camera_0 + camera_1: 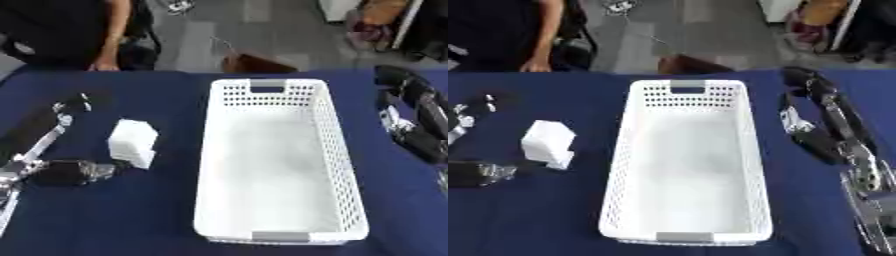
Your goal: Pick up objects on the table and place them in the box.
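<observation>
White block (133, 142) beside unlabelled basket (343, 150)

Left robot hand (74, 171) blurred, fingers unclear.

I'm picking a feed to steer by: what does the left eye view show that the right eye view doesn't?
Only the left eye view shows most of the left hand beside the white block.

Only the right eye view shows the right arm running down to the lower right corner; the right hand shows more fully there. I cannot tell its fingers.

Both show the white basket with nothing inside, on the blue table, the block to its left, not yet picked up.
</observation>
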Robot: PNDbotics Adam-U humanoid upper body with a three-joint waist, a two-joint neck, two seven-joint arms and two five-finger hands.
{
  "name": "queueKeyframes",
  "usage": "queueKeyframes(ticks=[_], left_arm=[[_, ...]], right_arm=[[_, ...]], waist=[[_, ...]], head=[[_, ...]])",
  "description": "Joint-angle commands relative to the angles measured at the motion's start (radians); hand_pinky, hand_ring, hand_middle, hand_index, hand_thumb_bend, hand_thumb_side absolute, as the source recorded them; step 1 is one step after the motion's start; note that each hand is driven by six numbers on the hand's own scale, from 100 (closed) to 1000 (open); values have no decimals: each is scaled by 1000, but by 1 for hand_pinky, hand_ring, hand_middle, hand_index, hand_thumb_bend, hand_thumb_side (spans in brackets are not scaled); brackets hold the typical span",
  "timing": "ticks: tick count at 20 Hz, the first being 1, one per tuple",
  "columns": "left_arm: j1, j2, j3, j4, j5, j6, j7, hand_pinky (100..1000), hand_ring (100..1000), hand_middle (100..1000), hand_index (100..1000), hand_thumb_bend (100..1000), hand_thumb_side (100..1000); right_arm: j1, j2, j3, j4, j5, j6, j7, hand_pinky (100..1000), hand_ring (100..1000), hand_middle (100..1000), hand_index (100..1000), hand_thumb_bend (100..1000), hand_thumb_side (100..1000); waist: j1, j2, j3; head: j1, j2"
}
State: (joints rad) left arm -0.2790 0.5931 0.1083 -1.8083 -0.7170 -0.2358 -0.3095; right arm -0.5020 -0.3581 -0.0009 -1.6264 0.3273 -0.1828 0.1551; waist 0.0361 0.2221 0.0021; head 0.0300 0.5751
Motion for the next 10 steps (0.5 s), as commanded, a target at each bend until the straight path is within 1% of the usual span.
queueKeyframes(ticks=[1,6,10], left_arm=[[-20,100,-26,-24,-8,-18,-48,860,896,891,906,904,662],[-48,190,-56,-14,35,-36,-101,851,892,891,901,912,668],[-65,211,-63,-16,50,-41,-118,850,887,888,900,908,670]], right_arm=[[-5,-22,-5,-16,-7,-3,0,818,855,891,893,100,653],[-3,-23,-3,-16,-7,-4,2,818,855,891,893,100,654],[-4,-23,-2,-15,-7,-5,3,818,855,891,893,100,654]], waist=[[2,-22,1],[5,-25,6],[5,-25,6]], head=[[12,-7],[14,-3],[15,-4]])
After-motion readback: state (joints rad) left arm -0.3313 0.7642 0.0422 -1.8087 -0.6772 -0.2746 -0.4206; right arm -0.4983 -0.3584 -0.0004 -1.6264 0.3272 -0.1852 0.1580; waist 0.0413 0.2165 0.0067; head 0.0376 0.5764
